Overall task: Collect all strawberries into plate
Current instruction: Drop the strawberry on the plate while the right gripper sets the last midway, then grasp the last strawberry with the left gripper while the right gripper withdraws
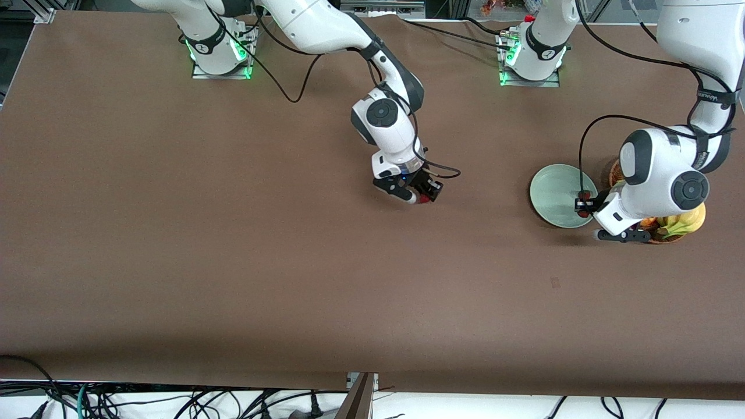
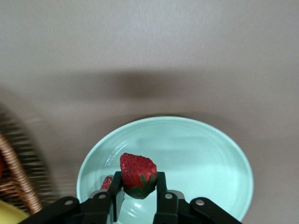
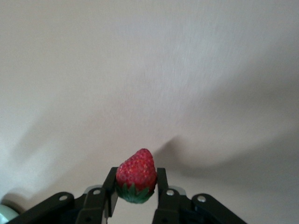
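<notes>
The pale mint-green plate (image 1: 556,195) lies toward the left arm's end of the table. My left gripper (image 1: 584,204) is over the plate's rim, shut on a strawberry (image 2: 138,173). In the left wrist view this berry hangs over the plate (image 2: 210,158), and a second strawberry (image 2: 107,182) lies in the plate, partly hidden by a finger. My right gripper (image 1: 428,195) is over the bare table near its middle, shut on a third strawberry (image 3: 136,175), which also shows in the front view (image 1: 424,199).
A brown wicker basket (image 1: 660,233) with yellow fruit stands beside the plate, mostly hidden under my left arm; its edge shows in the left wrist view (image 2: 18,179). Cables hang along the table's front edge.
</notes>
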`<action>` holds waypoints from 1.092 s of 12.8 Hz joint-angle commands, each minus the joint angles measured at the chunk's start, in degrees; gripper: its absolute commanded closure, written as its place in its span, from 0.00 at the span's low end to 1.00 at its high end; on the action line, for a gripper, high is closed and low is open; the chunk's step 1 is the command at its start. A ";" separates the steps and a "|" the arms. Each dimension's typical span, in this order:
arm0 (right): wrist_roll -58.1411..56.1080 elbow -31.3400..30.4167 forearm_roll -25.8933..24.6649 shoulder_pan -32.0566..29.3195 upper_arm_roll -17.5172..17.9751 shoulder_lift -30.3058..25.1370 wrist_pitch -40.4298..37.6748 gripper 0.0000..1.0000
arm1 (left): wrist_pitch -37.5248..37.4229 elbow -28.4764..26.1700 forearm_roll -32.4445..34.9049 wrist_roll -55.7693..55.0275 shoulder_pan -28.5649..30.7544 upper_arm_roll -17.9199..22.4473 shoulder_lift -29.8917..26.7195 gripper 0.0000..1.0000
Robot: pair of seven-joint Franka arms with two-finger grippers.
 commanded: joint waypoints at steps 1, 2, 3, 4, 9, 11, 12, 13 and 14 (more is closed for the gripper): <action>3.28 3.93 0.55 -0.11 -0.27 1.09 -0.03 0.30 | 3.04 -5.03 -1.41 1.97 -0.07 -0.14 -2.95 0.87; 3.10 3.93 0.81 -0.64 -0.36 0.04 -0.82 0.26 | 3.05 -5.91 -1.41 1.97 -0.07 -0.14 -3.74 0.83; 2.93 3.84 0.90 -0.99 -0.62 -1.10 -3.35 0.17 | 3.13 -6.53 -1.41 2.05 -0.15 -0.23 -3.93 0.72; 2.32 3.93 0.46 -1.95 -1.23 -2.42 -8.16 0.14 | 3.13 -6.88 -1.41 2.05 -0.59 -0.23 -3.93 0.39; -14.52 3.49 0.10 -11.35 -1.23 -11.91 -30.84 0.01 | 0.07 -4.61 -1.41 -0.31 -2.61 -1.72 -7.25 0.00; -22.96 0.70 0.02 -11.98 -6.13 -15.16 -36.92 0.01 | -1.96 -2.59 -1.41 -7.75 -2.70 -6.53 -8.06 0.00; -28.05 -1.15 0.10 -11.98 -8.33 -17.00 -39.39 0.00 | -1.96 -2.41 -1.41 -12.32 -2.70 -9.26 -8.06 0.00; -31.84 -2.30 0.10 -12.07 -11.31 -18.50 -42.54 0.00 | -1.96 -1.62 -1.41 -15.84 -2.79 -11.72 -8.06 0.00; -34.66 -2.22 0.19 -11.98 -14.74 -19.04 -45.88 0.00 | -1.88 -1.35 -1.41 -19.88 -2.88 -14.27 -7.97 0.00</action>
